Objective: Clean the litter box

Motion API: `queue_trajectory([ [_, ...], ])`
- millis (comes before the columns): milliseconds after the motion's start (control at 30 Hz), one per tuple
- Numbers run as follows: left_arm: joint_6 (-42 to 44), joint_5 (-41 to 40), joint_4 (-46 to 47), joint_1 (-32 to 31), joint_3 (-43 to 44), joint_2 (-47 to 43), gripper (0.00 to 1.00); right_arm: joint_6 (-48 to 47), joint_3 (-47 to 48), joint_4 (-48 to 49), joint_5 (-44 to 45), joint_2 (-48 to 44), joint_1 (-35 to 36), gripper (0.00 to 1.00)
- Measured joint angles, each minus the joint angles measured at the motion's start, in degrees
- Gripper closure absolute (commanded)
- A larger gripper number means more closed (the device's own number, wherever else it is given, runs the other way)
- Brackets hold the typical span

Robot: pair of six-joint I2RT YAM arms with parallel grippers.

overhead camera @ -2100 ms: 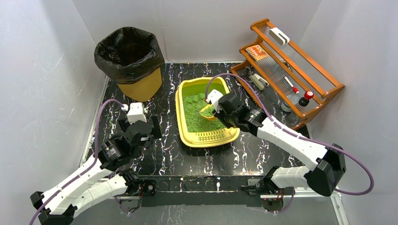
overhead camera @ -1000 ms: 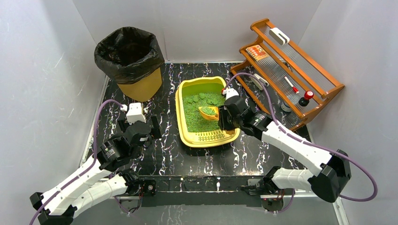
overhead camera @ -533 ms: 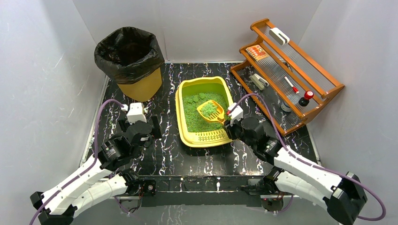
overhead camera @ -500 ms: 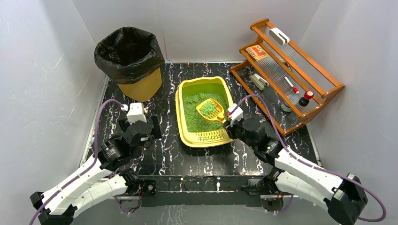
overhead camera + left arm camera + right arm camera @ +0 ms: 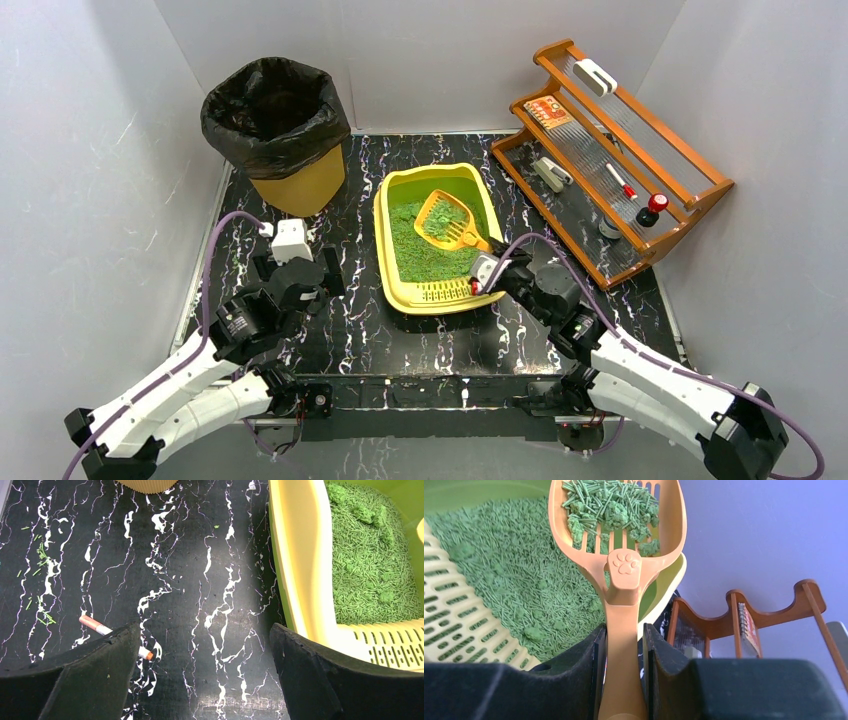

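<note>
The yellow litter box (image 5: 384, 210) lies mid-table, green litter inside, slotted grate at its near end; it also shows in the left wrist view (image 5: 295, 565) and the right wrist view (image 5: 454, 625). My right gripper (image 5: 484, 262) is shut on the handle of the orange slotted scoop (image 5: 443, 217), which is lifted above the litter with green clumps in it (image 5: 616, 510). Its fingers (image 5: 594, 655) clamp the handle. My left gripper (image 5: 300, 268) is open and empty, over the table left of the box.
A yellow bin with a black bag (image 5: 277, 118) stands at the back left. A wooden rack (image 5: 620, 140) with small items stands at the right. A white marker with a red cap and stray litter grains (image 5: 37, 565) lie on the black marble table.
My right gripper has turned the scoop with clumps in it. The left arm has not moved.
</note>
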Motion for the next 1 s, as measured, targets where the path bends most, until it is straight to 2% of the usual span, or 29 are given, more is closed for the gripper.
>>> queue_trajectory([
  [200,0.0,0.1,0.0,0.0,0.0,0.0,0.02,-5.5,0.0,0.0,-0.1,2.4,0.0,1.00],
  [367,0.0,0.0,0.0,0.0,0.0,-0.3,0.02,-3.0,0.1,0.2,0.3,3.0,0.0,1.00],
  [467,0.0,0.0,0.0,0.0,0.0,-0.2,0.02,6.1,2.4,-1.4,0.8,3.7,0.0,1.00],
  [633,0.0,0.0,0.0,0.0,0.0,0.2,0.02,27.8,8.7,-5.7,1.6,4.4,0.0,1.00],
  [833,0.0,0.0,0.0,0.0,0.0,0.7,0.02,51.3,9.0,-9.5,1.5,2.2,0.0,1.00],
  [1000,0.0,0.0,0.0,0.0,0.0,1.3,0.02,64.2,8.5,-10.5,0.4,1.1,0.0,1.00],
])
